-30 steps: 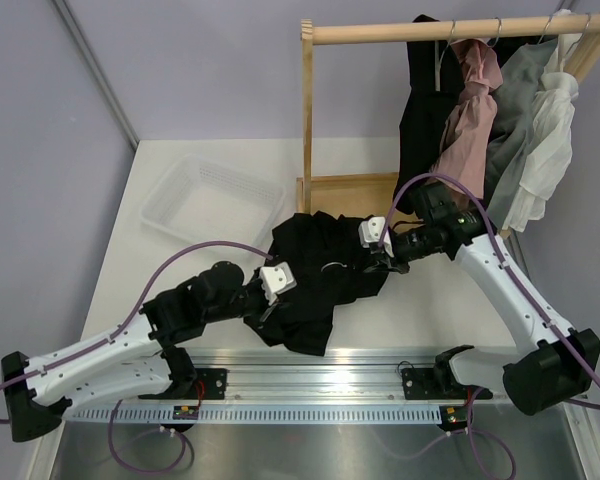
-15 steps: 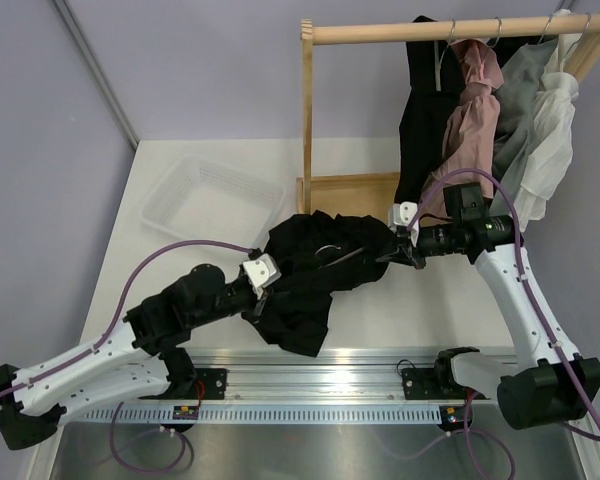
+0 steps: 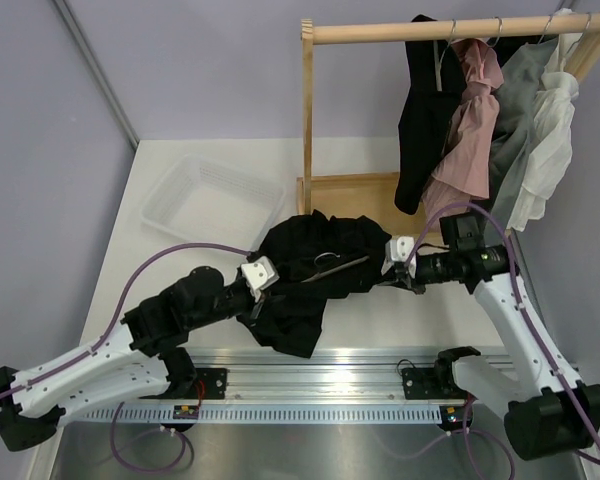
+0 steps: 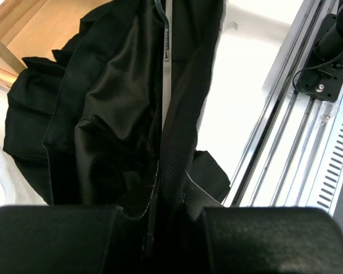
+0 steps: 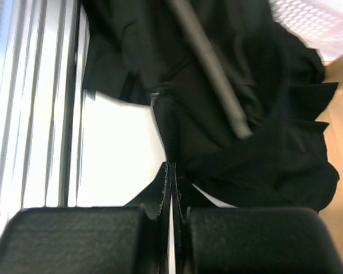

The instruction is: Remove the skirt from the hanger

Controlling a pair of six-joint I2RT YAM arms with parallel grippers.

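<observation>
You see one white worktop [image 3: 230,160], and at its far right stands one wooden rack [image 3: 380,32]. On its rail hang four garments: one black [image 3: 420,120], one pink [image 3: 470,130], one grey [image 3: 515,110] and one white [image 3: 550,150]. One clear plastic basket [image 3: 155,215] lies at the far left of the worktop, apart from everything else.

There is one skirt [image 3: 310,270]. It lies crumpled on the worktop, in the middle, between your two tools. Its far edge touches the wooden base board [image 3: 350,190] of the rack, and its near folds reach almost to the metal rail at the front.

There is one hanger [image 3: 335,267] on the worktop. Its grey bar and its hook show, and the bar lies across the top of the skirt, tilted, with black cloth around both ends.

The left tool [image 3: 258,298] is at the left side of the skirt. In its wrist view, the fingers [image 4: 57,240] are closed with a fold of the skirt's black cloth between them.

The right tool [image 3: 385,277] is at the right side of the skirt. Its fingers [image 5: 246,240] are pressed together on a thin edge of the same cloth. The hanger's bar [image 5: 211,63] lies beyond them, not touched.
</observation>
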